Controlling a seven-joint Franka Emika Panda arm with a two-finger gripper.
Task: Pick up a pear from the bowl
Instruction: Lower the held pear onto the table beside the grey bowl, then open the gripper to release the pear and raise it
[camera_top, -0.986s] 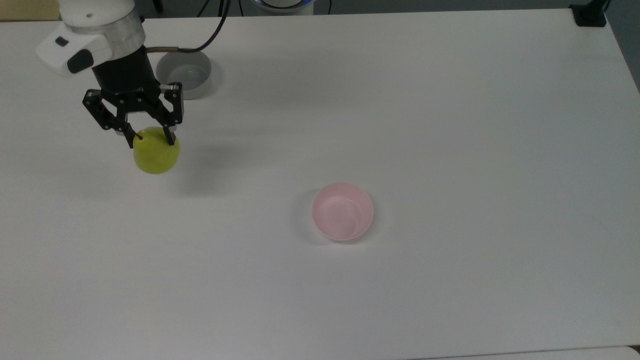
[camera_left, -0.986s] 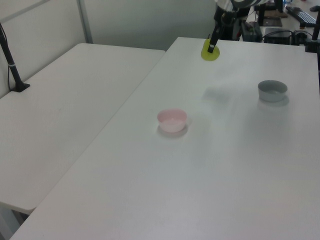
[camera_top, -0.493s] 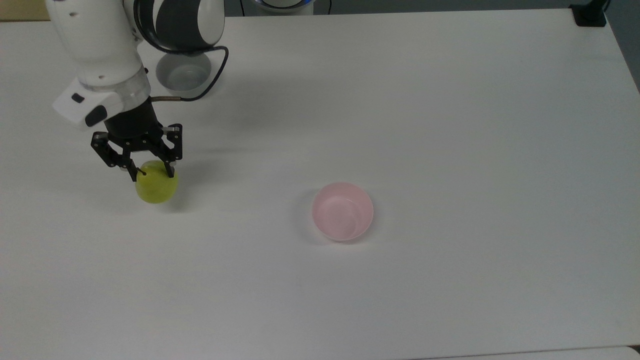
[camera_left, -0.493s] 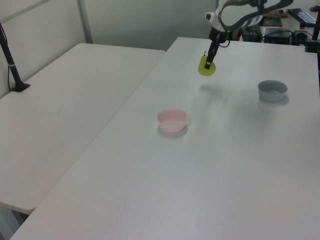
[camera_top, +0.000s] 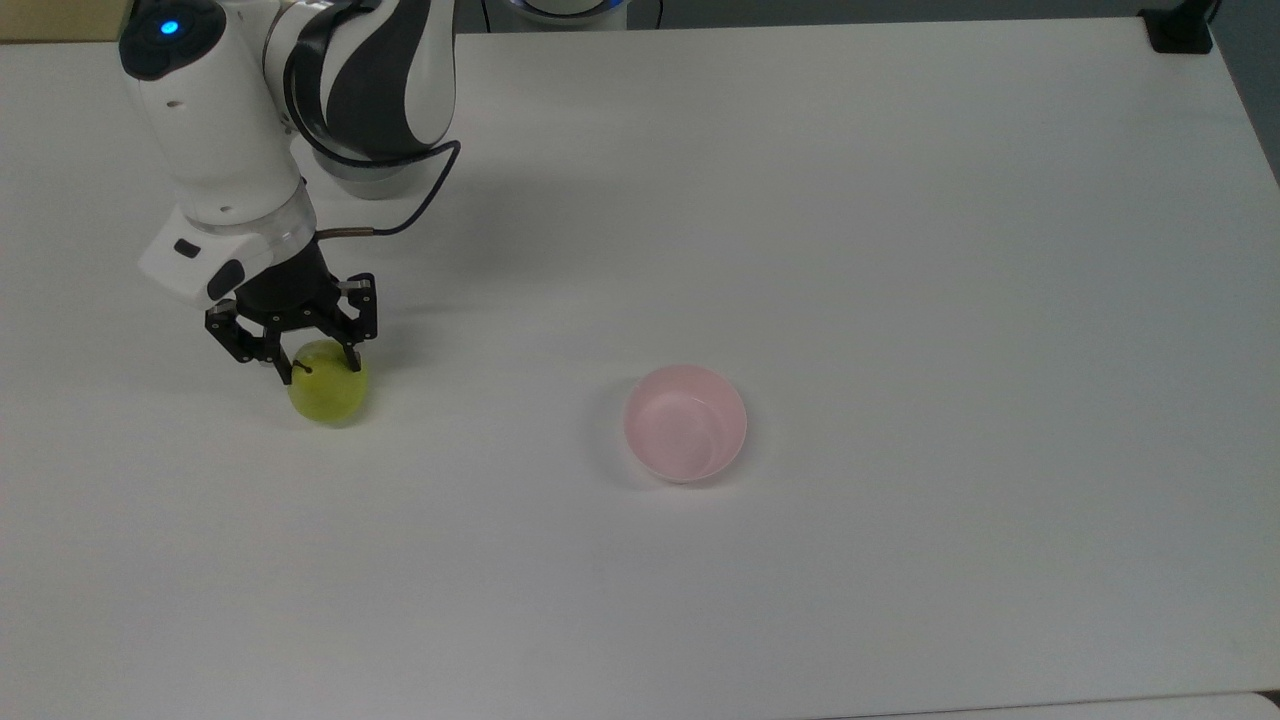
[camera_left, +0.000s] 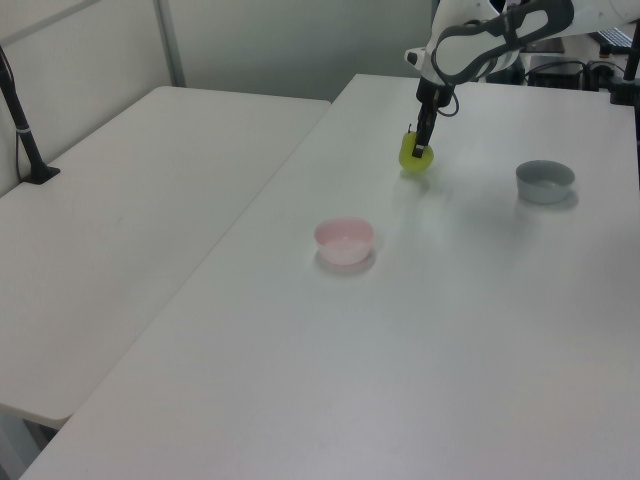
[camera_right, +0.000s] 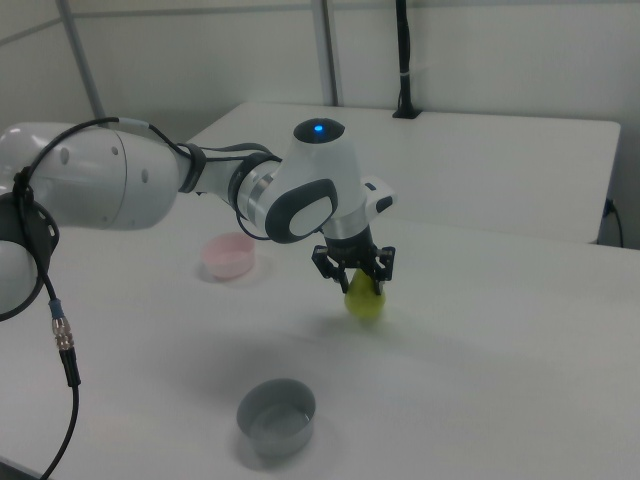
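Note:
The yellow-green pear is low over the white table at the top view's left, far from the bowl. My gripper is shut on the pear's upper part, its black fingers on either side near the dark stem. The pale pink bowl stands empty near the table's middle, well to the top view's right of the pear. Whether the pear touches the table I cannot tell.
A grey bowl stands apart from the pink one, mostly hidden under my arm in the top view. A second white table adjoins at the left view's left. A black post is clamped there.
My gripper has come down with the pear, moving toward the top view's bottom and slightly right. The arm now covers the grey bowl in the top view. The pink bowl stayed put.

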